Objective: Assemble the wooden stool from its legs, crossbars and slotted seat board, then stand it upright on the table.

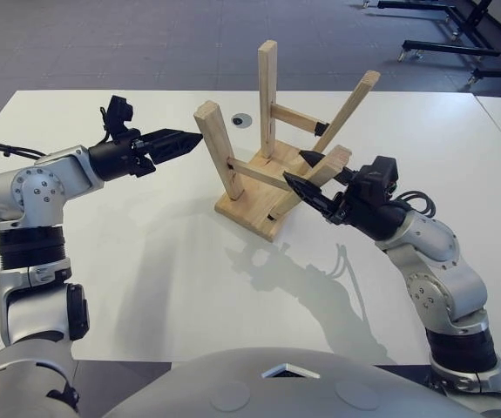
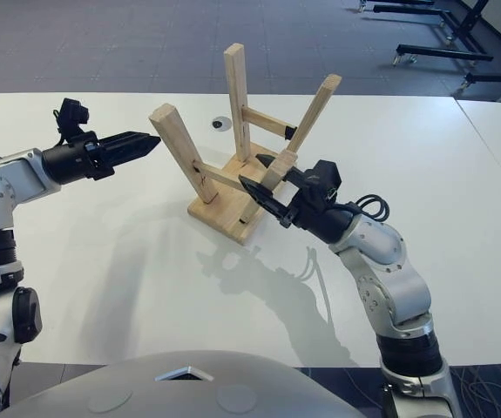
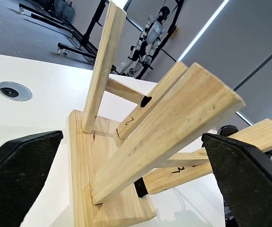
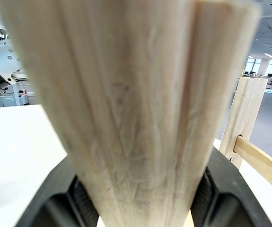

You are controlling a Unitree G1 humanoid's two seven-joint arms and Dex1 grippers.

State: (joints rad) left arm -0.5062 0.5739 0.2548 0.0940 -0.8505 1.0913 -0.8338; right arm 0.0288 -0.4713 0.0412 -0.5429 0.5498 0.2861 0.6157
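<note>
Right wrist view, end effector (image 4: 140,201) gripping leg (image 4: 126,94)

At my right wrist, the leg (image 4: 136,94) I grip is a blur of grain, so close that both its ends run past the picture's edges. The fingers (image 4: 62,208) of my right hand (image 4: 136,201) show as dark stubs on either side of it, cut off at the edge. From my head, that hand covers the spot where the crossbar (image 1: 259,172) meets this leg. At my left wrist, the fingers (image 3: 17,175) of my left hand (image 3: 132,137) are clipped by the picture's corners. The upright leg (image 3: 102,61) loses its end at the edge, as does the near corner of the seat board (image 3: 81,161).
</note>
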